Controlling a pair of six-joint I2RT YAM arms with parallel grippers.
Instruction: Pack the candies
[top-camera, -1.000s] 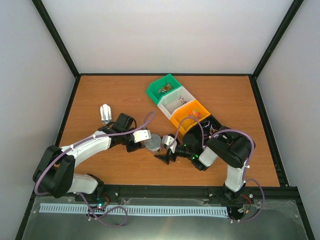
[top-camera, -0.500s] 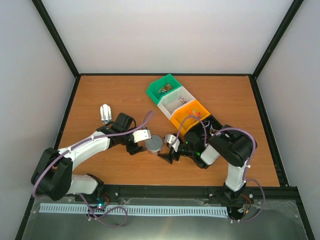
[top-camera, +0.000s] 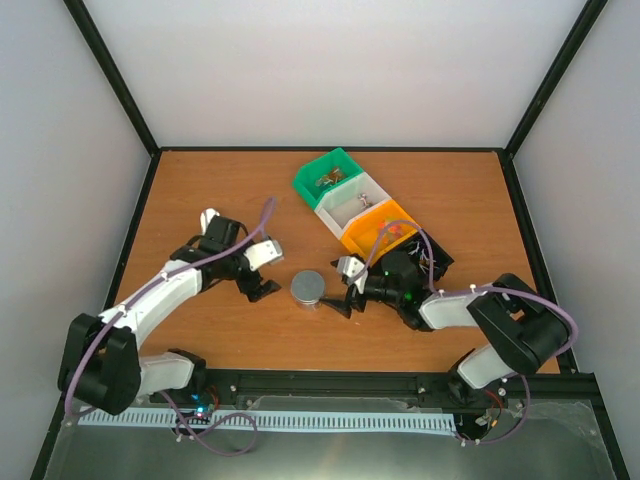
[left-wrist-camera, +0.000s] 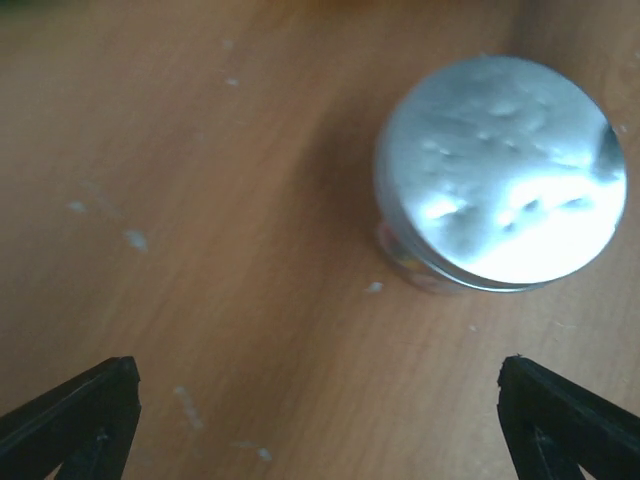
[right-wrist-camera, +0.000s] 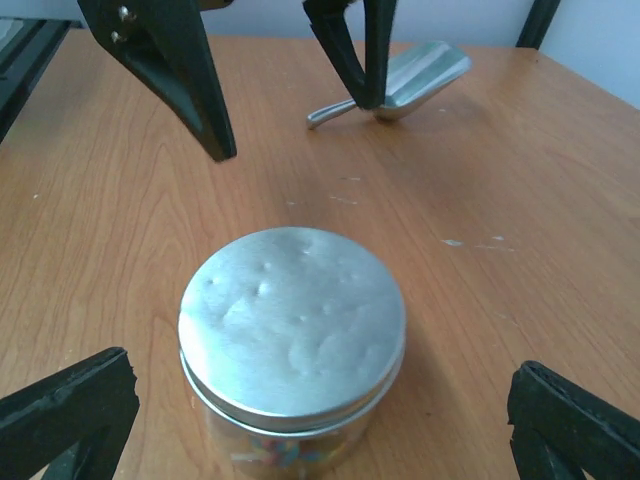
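Note:
A small clear jar (top-camera: 308, 288) with a dented silver lid (right-wrist-camera: 292, 320) stands upright on the table between both arms. Candies (right-wrist-camera: 275, 455) in mixed colours show through its wall, and a few more lie in the green bin (top-camera: 325, 180), the white bin (top-camera: 355, 205) and the orange bin (top-camera: 390, 232). My left gripper (top-camera: 262, 272) is open to the jar's left, clear of it. In the left wrist view the jar (left-wrist-camera: 500, 170) sits ahead and to the right of that gripper (left-wrist-camera: 318, 400). My right gripper (top-camera: 340, 290) is open at the jar's right side, its fingers (right-wrist-camera: 70, 410) spread wider than the jar and not touching it.
A metal scoop (top-camera: 210, 222) lies on the table behind my left wrist and shows in the right wrist view as well, scoop (right-wrist-camera: 410, 80). A black bin (top-camera: 435, 258) ends the row of bins, half covered by my right arm. Black frame rails edge the wooden table (top-camera: 200, 180).
My left gripper opened, let go of the jar and drew back to the left. My right gripper rose at the jar's right side. The jar stayed put.

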